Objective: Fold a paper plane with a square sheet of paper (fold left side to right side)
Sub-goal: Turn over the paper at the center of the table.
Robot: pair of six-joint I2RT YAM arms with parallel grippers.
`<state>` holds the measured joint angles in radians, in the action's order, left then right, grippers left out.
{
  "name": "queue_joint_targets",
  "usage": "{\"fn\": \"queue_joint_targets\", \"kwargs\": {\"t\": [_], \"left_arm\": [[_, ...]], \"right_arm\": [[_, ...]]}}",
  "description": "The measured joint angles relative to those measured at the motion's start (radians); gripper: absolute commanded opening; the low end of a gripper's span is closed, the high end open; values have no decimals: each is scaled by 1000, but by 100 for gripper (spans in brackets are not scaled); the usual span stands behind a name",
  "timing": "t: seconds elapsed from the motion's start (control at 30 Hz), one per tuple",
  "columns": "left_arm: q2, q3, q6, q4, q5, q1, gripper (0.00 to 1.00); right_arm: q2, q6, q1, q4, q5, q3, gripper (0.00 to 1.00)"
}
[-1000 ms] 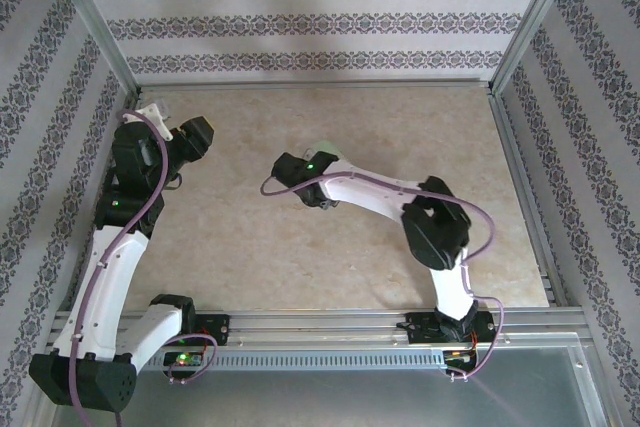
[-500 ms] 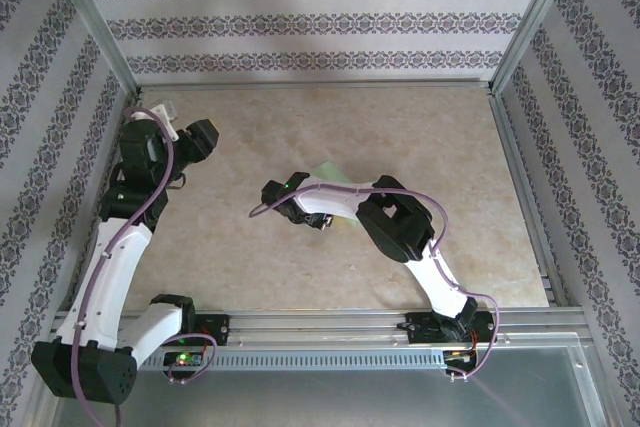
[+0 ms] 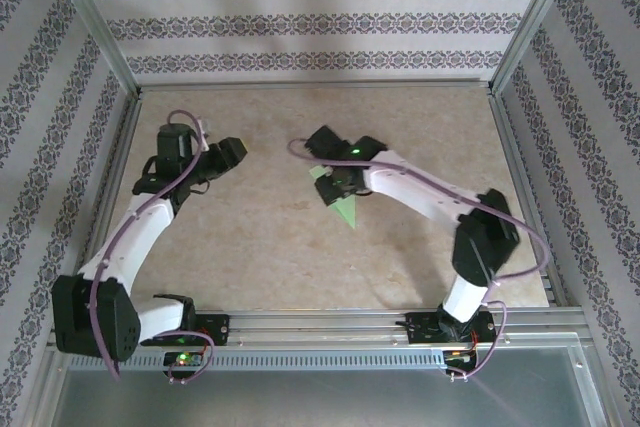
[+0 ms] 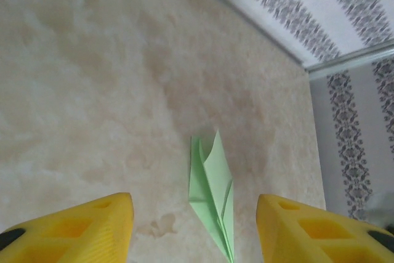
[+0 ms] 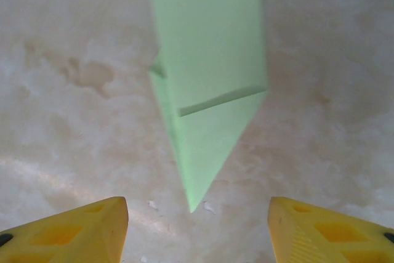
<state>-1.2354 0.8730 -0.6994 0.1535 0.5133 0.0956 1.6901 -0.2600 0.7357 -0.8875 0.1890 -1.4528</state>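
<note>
Sharply creased pale-green paper plane (image 5: 209, 60), pointed dart; left tool (image 4: 194, 229), right tool (image 5: 197, 229) apart.

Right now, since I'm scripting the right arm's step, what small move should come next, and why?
Probably lift the right gripper straight up and away. Its jaws stand open, touching nothing, and the paper plane lies folded and free on the table beneath it, so nothing looks left to hold.

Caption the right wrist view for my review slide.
Open right gripper hovers above the folded green paper plane lying on the table.
</note>
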Motion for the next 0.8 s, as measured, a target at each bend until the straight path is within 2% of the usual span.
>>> {"fn": "queue_joint_targets", "kwargs": {"t": [0.27, 0.4, 0.67, 0.8], "left_arm": [[-238, -6, -85, -130, 30, 228, 56], [-392, 42, -124, -185, 29, 315, 56], [-628, 164, -187, -290, 33, 389, 53], [-704, 216, -193, -305, 30, 390, 50]], "right_arm": [[-312, -139, -233, 261, -102, 292, 68], [-462, -248, -358, 435, -173, 466, 75], [-687, -485, -625, 732, -332, 789, 88], [-755, -550, -694, 791, -384, 859, 91]]}}
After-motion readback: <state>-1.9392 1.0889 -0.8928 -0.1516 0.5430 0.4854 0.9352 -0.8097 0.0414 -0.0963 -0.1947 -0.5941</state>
